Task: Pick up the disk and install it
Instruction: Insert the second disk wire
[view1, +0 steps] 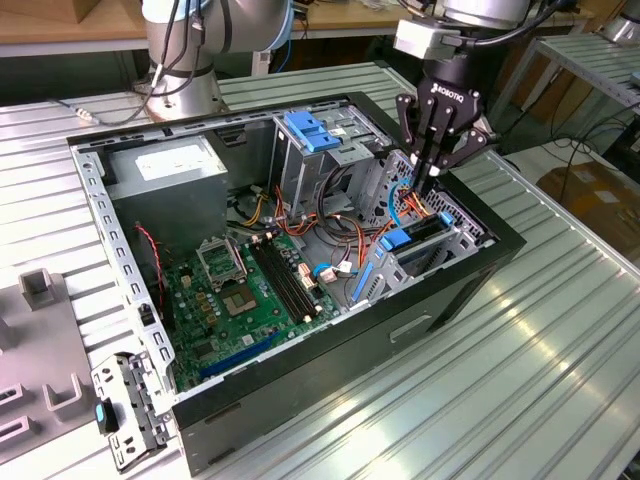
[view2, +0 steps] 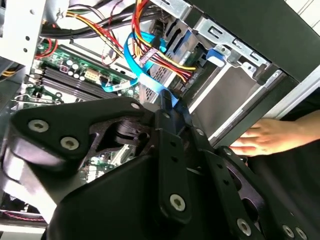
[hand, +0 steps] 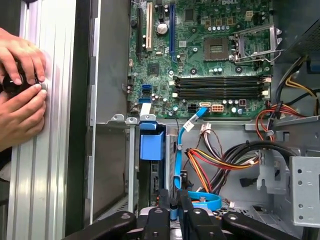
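Gripper: I saw the gripper (view1: 430, 178) over the front drive cage (view1: 455, 215), fingers drawn nearly together; they seemed to pinch the blue data cable (hand: 202, 199), though I couldn't be sure.
Disk position: the disk (view1: 398, 241) sat on edge in 1 bay of that cage, just below the fingertips.
Disk look: I saw only its blue carrier end (hand: 151, 146); the silver body and label were hidden.
Handling: I judged it stiff, fairly heavy and shock-sensitive.
Hold: best taken by the carrier's 2 long edges.
Bystander: a person's hands (hand: 20, 90) rested outside the case.
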